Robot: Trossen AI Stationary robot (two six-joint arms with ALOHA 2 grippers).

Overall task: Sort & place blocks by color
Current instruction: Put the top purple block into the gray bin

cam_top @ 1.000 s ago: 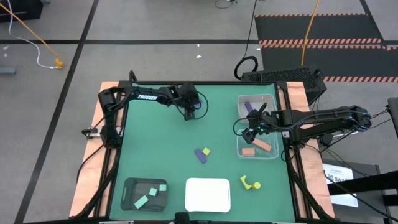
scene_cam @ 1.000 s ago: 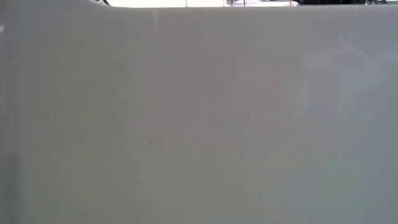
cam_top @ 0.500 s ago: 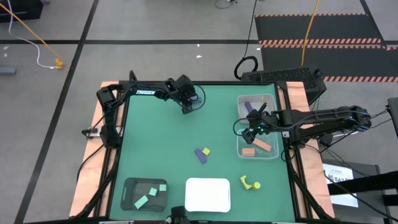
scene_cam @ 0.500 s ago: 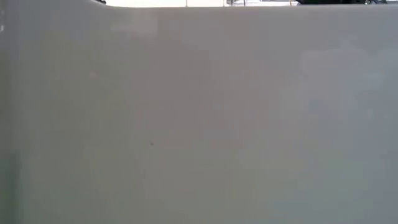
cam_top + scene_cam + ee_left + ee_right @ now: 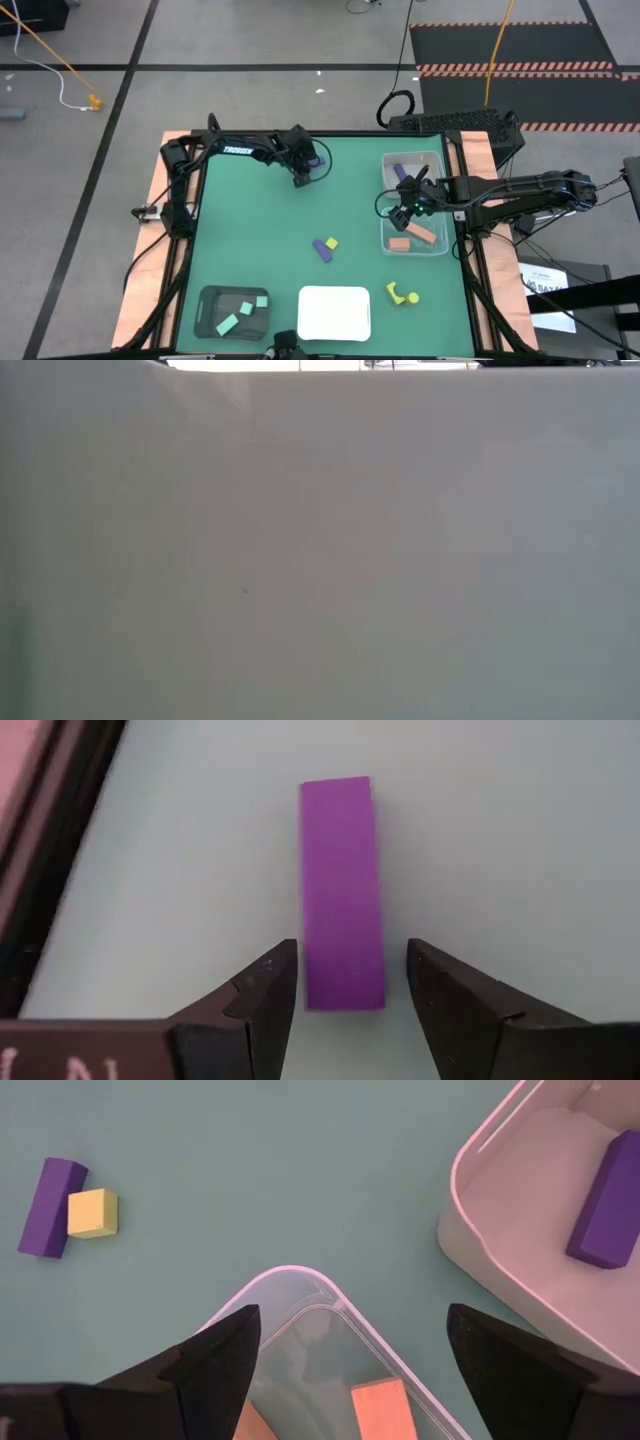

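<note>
Lining up on a purple bar with the left claw.

Between the spread fingers of the left gripper [image 5: 345, 995] lies a purple bar [image 5: 343, 892], its near end in the gap, neither finger touching it; I judge this the approach to a pick, and the next move calls for closing squarely on its long sides and lifting. The right gripper [image 5: 350, 1355], parted and empty, hovers over the clear tray [image 5: 300, 1280] holding salmon blocks [image 5: 385, 1410]; just beyond sits a white tray [image 5: 470, 1230] with another purple bar [image 5: 605, 1205], and farther off a purple-and-yellow pair [image 5: 68, 1210]. The low view shows only a blank pale surface, hiding the table entirely.
</note>
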